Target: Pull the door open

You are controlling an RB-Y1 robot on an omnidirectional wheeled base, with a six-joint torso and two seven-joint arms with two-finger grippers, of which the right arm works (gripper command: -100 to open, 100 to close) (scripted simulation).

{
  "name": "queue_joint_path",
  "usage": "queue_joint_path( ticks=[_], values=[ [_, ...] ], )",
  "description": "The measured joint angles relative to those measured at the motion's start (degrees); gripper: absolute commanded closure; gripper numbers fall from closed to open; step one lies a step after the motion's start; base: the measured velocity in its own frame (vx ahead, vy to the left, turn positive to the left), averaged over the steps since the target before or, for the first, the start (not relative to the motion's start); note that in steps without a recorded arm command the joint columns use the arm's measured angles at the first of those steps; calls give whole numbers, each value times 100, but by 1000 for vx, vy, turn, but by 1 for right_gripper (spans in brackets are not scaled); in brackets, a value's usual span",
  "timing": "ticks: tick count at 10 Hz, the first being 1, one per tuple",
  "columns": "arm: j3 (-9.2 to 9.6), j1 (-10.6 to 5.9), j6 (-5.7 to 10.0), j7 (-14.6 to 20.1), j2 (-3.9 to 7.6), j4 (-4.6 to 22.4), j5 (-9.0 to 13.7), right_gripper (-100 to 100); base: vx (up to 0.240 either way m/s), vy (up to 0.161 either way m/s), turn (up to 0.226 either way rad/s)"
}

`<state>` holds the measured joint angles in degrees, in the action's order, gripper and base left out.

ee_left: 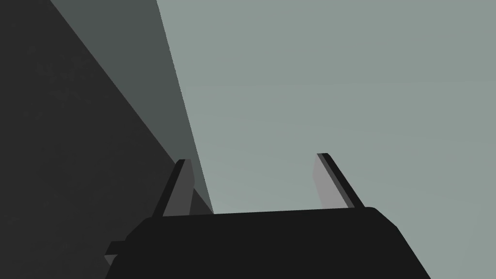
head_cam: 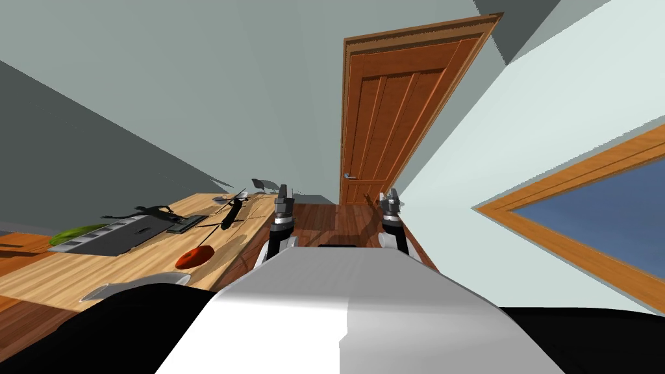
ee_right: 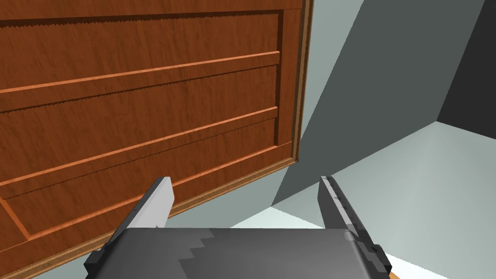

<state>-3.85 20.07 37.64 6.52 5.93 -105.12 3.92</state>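
Note:
A brown panelled wooden door (head_cam: 389,110) stands shut in its frame ahead of me, with a small grey lever handle (head_cam: 349,175) at its left edge. My right gripper (head_cam: 391,198) is raised in front of me, short of the door and to the right of the handle. Seen from the right wrist, the door's panels (ee_right: 140,97) lie beyond my open right gripper (ee_right: 244,193), with nothing between its fingers. My left gripper (head_cam: 283,193) is held up level with it on the left, and the left wrist view has this gripper (ee_left: 254,177) open and empty.
A wooden table (head_cam: 130,260) stands close on my left with a dark keyboard tray (head_cam: 117,235), a red object (head_cam: 193,257), a green object (head_cam: 78,232) and small dark items. A wood-framed window (head_cam: 584,208) is in the wall on my right. Wood floor (head_cam: 325,217) leads to the door.

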Motion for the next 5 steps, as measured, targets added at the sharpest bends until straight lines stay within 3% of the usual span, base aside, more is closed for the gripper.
queue_joint_path(
  ticks=[2,5],
  values=[
    [-13,-145,-5,-4,26,289,9,-100,110,13,25],
    [-14,-283,112,-1,64,792,15,-100,93,30,22]
  ],
)
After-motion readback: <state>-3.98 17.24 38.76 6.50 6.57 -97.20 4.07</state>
